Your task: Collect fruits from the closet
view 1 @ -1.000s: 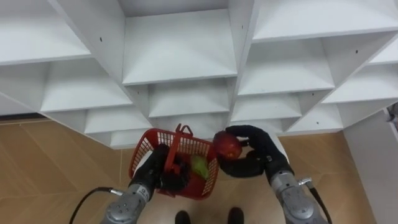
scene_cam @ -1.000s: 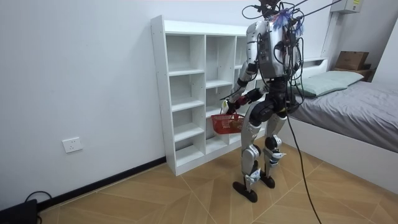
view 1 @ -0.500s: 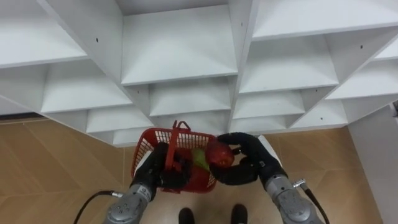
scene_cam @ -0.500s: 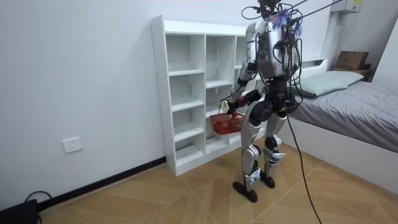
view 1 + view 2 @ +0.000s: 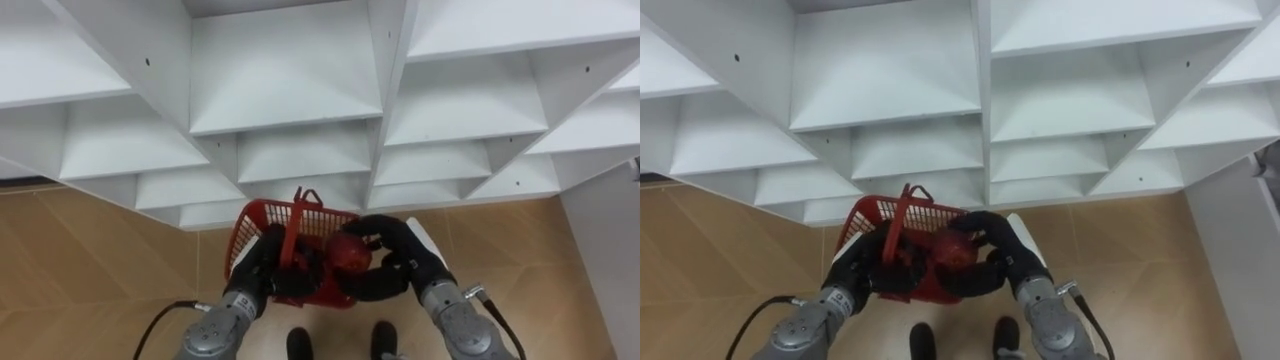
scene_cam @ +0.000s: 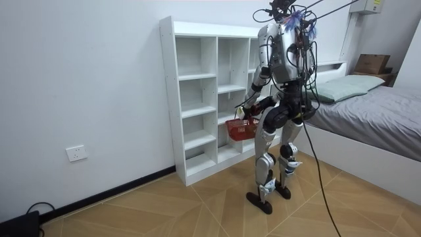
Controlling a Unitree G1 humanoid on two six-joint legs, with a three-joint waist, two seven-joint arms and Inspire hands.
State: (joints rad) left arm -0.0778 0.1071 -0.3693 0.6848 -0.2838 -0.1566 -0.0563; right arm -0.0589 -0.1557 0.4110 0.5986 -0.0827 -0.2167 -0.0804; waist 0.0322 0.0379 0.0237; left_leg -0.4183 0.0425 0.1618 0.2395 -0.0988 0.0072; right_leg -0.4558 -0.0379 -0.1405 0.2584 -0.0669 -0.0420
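I stand in front of the white closet (image 5: pixel 290 80), whose compartments look bare. A red mesh basket (image 5: pixel 262 222) hangs in front of me, and my left hand (image 5: pixel 262 268) is curled round its handle (image 5: pixel 296 215). The fingers of my right hand (image 5: pixel 400 252) are wrapped round a red apple (image 5: pixel 348 252), which it holds over the basket's right side, low between the walls. The hands and the apple cover what lies in the basket. In the room view the basket (image 6: pixel 242 128) is at hip height in front of the lower shelves.
Wooden floor (image 5: pixel 80 260) lies below the closet. The closet's right end panel (image 5: pixel 600 250) comes down beside my right arm. In the room view a bed (image 6: pixel 375 108) stands behind me on the room view's right, and a wall socket (image 6: pixel 77 153) is on the room view's left.
My right hand has carried the apple leftward, from beside the basket's right rim to over its inside. The basket has shifted a little to the right and up.
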